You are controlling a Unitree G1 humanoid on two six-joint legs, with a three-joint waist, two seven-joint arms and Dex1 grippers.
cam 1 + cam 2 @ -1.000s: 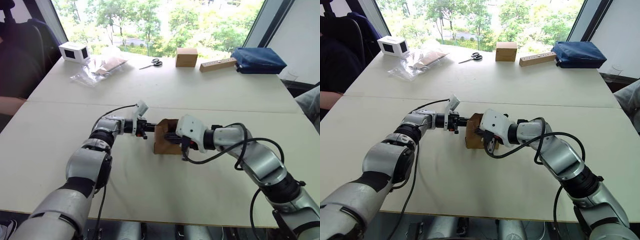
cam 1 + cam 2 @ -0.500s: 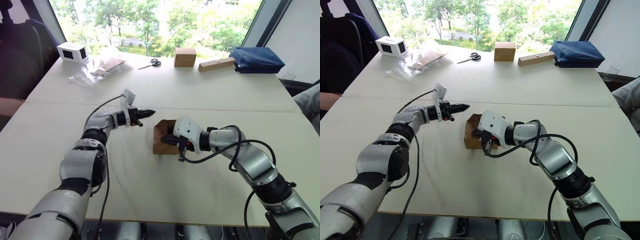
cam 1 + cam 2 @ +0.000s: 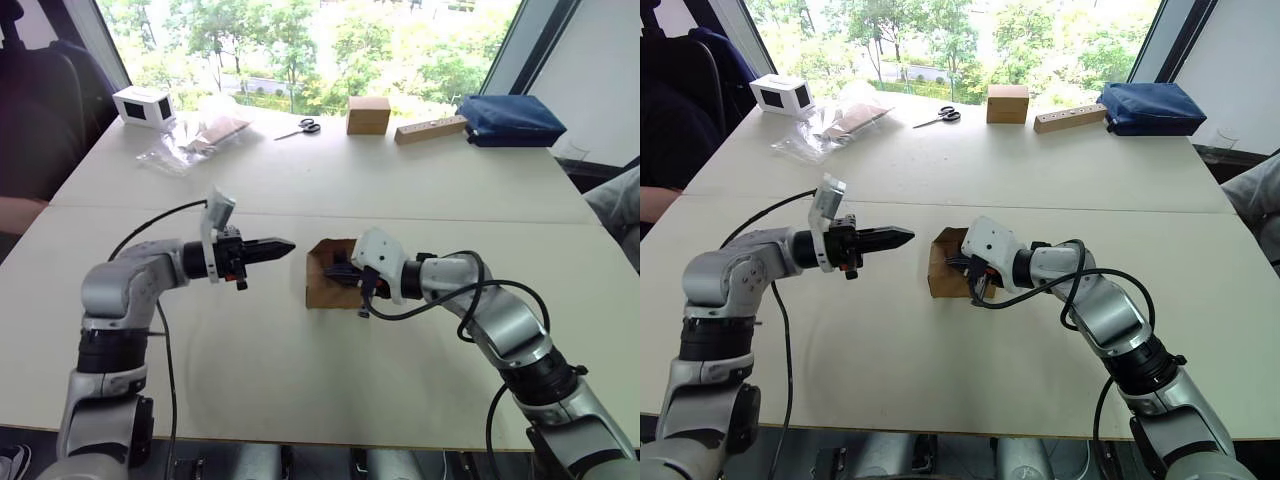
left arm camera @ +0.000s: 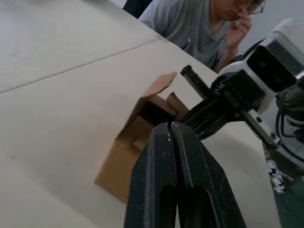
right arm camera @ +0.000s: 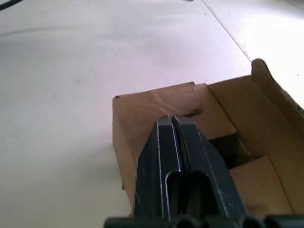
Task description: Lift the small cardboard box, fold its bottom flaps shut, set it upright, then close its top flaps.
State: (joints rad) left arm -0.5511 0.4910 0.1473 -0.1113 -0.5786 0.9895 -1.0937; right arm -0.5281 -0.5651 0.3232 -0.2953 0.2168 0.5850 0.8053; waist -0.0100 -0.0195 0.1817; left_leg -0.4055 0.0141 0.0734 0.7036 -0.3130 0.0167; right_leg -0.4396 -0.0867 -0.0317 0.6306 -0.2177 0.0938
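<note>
Meanwhile my right hand (image 3: 352, 272), fingers pressed together and gripping nothing, pokes into the small cardboard box (image 3: 325, 280); my closed, empty left hand (image 3: 280, 245) hangs just beside. Pushing one-sided could skid it across the table (image 3: 300, 180).

The tips of the right pincer (image 3: 349, 273) are visible at the opening of the small cardboard box (image 3: 322, 283). The box's bottom flaps cannot be made out. A person (image 4: 199, 23) is cut off by the left wrist view's upper edge.
</note>
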